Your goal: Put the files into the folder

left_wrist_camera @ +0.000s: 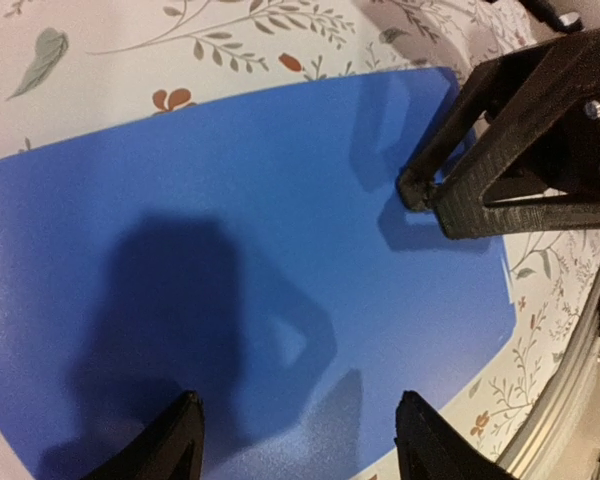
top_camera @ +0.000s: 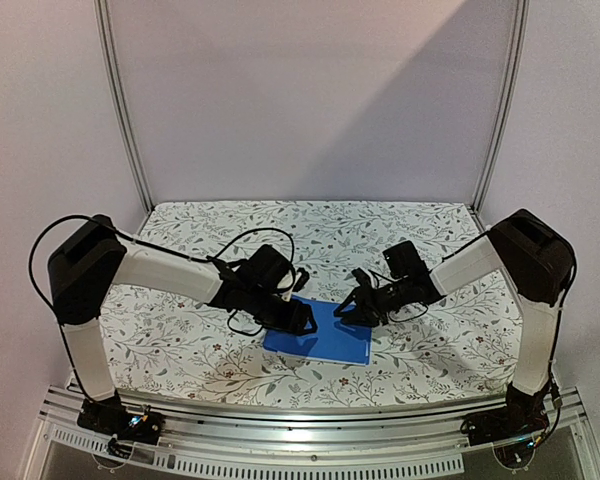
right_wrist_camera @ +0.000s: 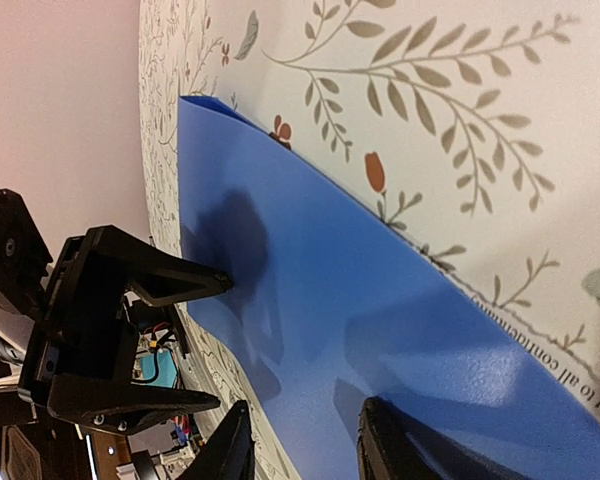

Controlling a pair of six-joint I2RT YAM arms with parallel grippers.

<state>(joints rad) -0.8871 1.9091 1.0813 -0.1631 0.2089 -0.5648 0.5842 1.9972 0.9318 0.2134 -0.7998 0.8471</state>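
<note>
OK, my L pincer [left_wrist_camera: 300, 405] hangs wide, R pincer [right_wrist_camera: 308, 410] narrow, both empty, over bright blue rectangular plastic folder [left_wrist_camera: 230, 250] on floral tabletop [top_camera: 180, 350].

Robot lab booth — aluminium frame [top_camera: 120, 110]

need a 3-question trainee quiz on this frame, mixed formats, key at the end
1. True or false: the left end effector grips the folder.
2. The tablecloth pattern is: A stripes, B leaves and flowers, C checks.
3. In the right wrist view, what peeks out along the folder's edge?
Key: 1 false, its jaws stand open above the folder; 2 B; 3 a line of printed text on the white tablecloth.
</note>
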